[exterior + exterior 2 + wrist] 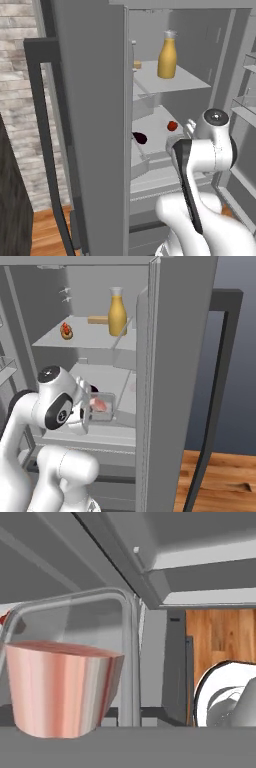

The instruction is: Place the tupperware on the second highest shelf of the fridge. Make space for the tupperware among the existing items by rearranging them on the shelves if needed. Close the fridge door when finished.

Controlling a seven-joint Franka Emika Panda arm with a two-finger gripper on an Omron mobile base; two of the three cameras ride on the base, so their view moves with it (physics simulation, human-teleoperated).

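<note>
My gripper (93, 409) is shut on the tupperware (103, 405), a clear grey tub with pink food inside. It hovers just over the front of the shelf plate (107, 381) that lies below the bottle's plate. The hand view shows the tupperware (65, 682) very close, at the lower left. On the upper plate (172, 80) stand the tall orange-yellow bottle (167, 56) and a small yellowish item (137, 64). From the right I see the same bottle (117, 313) and yellowish item (98, 319). Both fridge doors are open.
A red-topped item (66, 331) sits on the bottle's plate at the left. The lower plate carries a red item (172, 126) and a dark item (140, 137). The open doors (95, 125) (175, 381) flank the arm closely. Door bins (246, 107) project at the right.
</note>
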